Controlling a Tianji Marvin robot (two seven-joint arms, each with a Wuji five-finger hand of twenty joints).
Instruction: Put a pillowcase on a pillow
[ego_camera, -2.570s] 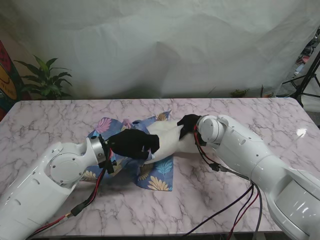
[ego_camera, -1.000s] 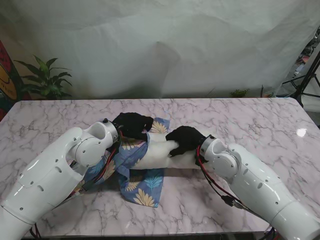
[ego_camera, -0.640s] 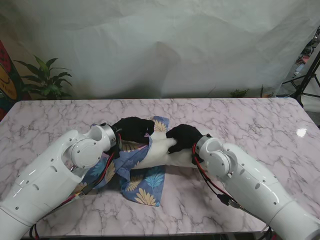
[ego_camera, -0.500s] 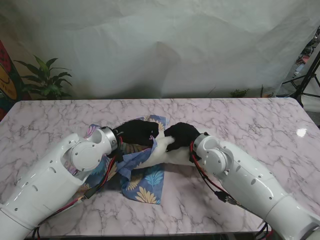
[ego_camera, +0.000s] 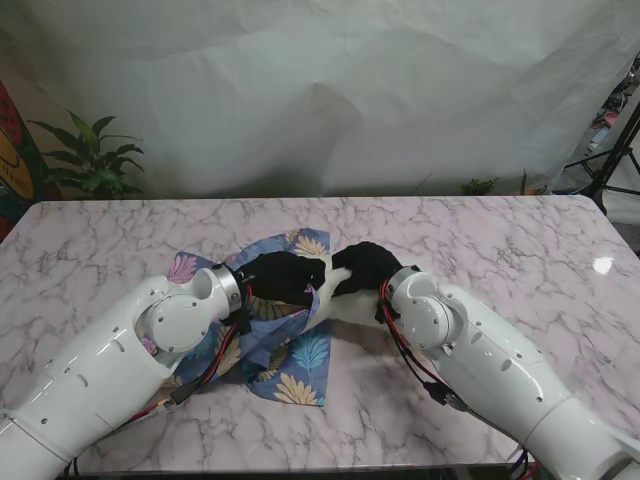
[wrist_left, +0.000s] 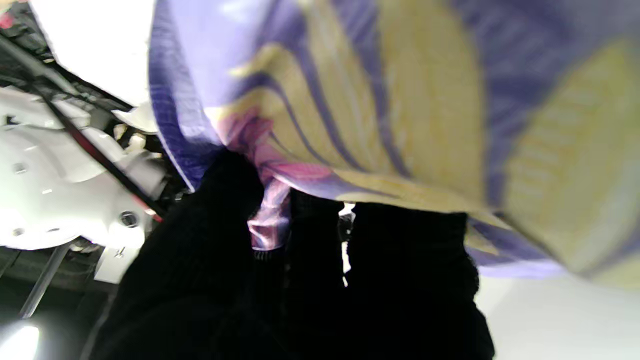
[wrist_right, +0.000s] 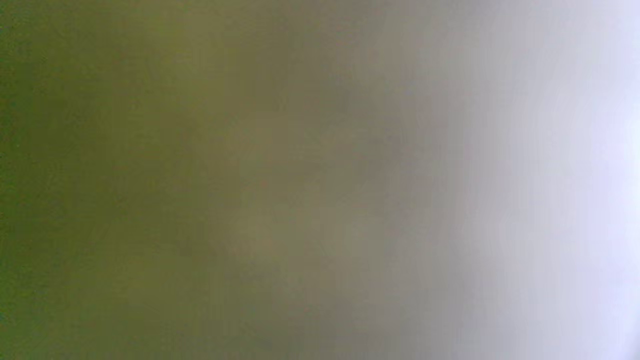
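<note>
Stand view: one marble table is beneath one white pillow and one floral pillowcase. A potted plant stands beyond the table's far left corner. Left hand and right hand cover the pillow.

Left wrist view: fingers are clamped on pillowcase fabric.

Right wrist view: blurred; finger state cannot be told.

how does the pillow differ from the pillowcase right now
The pillow is plain white and plump; the pillowcase is blue, floral and crumpled. The left hand grips the pillowcase; the right hand grips the pillow. Both are held above the marble table, touching.
</note>
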